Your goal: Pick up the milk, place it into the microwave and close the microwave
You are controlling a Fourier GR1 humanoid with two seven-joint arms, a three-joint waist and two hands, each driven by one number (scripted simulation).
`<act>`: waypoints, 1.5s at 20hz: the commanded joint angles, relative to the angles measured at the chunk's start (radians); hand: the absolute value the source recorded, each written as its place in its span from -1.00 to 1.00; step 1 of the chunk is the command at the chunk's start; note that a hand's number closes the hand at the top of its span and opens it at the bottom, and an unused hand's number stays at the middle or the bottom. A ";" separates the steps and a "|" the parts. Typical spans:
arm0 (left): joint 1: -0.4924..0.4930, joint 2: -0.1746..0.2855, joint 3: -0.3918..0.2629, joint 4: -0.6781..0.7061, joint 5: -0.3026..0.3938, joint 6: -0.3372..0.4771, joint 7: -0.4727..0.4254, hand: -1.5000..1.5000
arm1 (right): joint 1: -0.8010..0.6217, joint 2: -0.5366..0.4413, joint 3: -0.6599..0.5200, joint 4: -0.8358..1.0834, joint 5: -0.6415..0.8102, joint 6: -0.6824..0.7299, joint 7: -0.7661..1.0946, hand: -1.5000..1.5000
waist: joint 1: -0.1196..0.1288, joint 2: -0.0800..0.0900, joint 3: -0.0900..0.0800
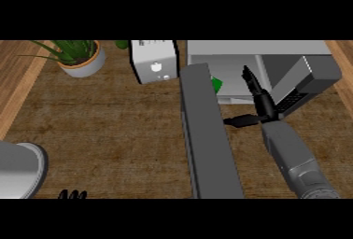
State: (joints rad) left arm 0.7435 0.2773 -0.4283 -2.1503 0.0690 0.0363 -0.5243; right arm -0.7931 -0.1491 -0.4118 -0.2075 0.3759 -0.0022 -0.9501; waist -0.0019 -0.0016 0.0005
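The microwave (276,49) stands at the back right, and its grey door (207,140) swings out toward me, seen edge-on. In the opening, just past the door's far end, a small green piece (217,84) shows; it looks like part of the milk, the rest hidden by the door. My right hand (260,100) reaches into the opening with straight fingers pointing away and the thumb (238,121) stuck out to the left. It holds nothing and sits to the right of the green piece. Only the fingertips of my left hand (72,194) show, resting at the lower left edge.
A white toaster (155,60) stands left of the microwave, and a potted plant (79,58) at the back left. A grey rounded object (21,170) lies at the left edge. The microwave's dark control panel (307,84) is right of my hand. The open door splits the counter.
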 commanded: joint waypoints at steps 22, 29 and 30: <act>-0.706 -0.214 -0.097 0.434 -0.222 0.009 0.467 1.00 | 0.700 -0.058 0.103 -0.788 -0.177 0.308 0.077 -1.00 | -0.036 -0.003 -0.002; -0.893 -0.273 -0.176 0.778 -0.276 -0.101 0.439 1.00 | 0.847 -0.107 0.077 -0.927 -0.250 0.356 0.066 -1.00 | -0.042 0.002 -0.002; -0.955 -0.274 -0.191 0.820 -0.249 -0.067 0.481 1.00 | 0.853 -0.108 0.094 -0.989 -0.254 0.368 0.135 -1.00 | -0.045 0.002 -0.003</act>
State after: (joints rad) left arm -0.0906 0.0503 -0.5686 -1.5046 -0.1529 -0.0492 -0.0557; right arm -0.0062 -0.2286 -0.3115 -1.0858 0.1597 0.2971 -0.8437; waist -0.0475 -0.0017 -0.0018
